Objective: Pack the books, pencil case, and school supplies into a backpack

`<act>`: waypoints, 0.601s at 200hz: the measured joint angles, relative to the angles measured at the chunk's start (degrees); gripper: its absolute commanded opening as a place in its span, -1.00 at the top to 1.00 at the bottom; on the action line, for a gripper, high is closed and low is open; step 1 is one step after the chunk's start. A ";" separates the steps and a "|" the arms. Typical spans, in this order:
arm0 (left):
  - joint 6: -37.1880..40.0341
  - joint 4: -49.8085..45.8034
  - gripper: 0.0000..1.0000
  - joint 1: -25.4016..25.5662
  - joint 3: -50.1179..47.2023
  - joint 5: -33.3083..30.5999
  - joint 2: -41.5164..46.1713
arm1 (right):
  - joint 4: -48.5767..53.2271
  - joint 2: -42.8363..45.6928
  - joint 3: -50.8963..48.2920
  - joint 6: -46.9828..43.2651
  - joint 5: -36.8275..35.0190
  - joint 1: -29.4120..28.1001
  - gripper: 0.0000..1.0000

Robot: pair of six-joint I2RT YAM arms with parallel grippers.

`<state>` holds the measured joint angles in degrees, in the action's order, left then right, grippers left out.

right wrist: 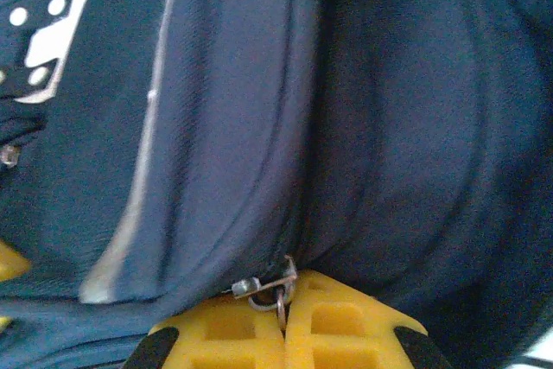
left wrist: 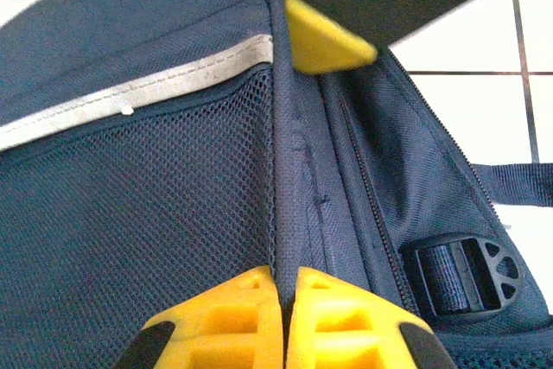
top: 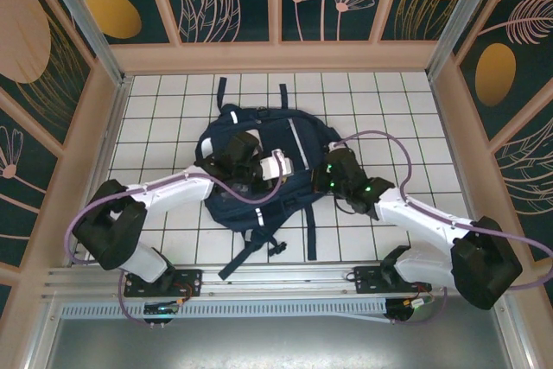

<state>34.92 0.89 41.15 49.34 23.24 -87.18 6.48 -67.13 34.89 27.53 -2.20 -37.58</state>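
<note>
The backpack lies flat mid-counter. My left tool is pinched tight on the seam beside the mesh pocket, which I judge is to brace the fabric. My right tool, at the bag's three o'clock, is clamped on the zipper pull, ready to run the zip.

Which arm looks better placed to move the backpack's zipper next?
Right, probably: the right claw is shut on the metal zipper pull; the left claw only pinches a fabric seam of the backpack.
</note>
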 measured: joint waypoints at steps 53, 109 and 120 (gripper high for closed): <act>9.25 3.54 1.00 -4.42 -6.10 4.33 6.12 | -0.11 -0.59 1.16 -9.86 12.98 4.20 1.00; -6.71 -1.16 0.17 -17.03 0.24 1.49 1.77 | -4.24 -6.21 3.91 -15.04 15.78 -3.61 1.00; -13.44 -3.10 -0.15 -19.26 2.25 -2.03 0.00 | -7.02 -9.66 5.70 -14.95 15.37 -6.36 1.00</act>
<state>21.47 -2.22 21.89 51.59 21.21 -87.18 -0.54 -76.79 40.60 12.58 13.17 -43.94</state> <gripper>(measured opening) 0.437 0.048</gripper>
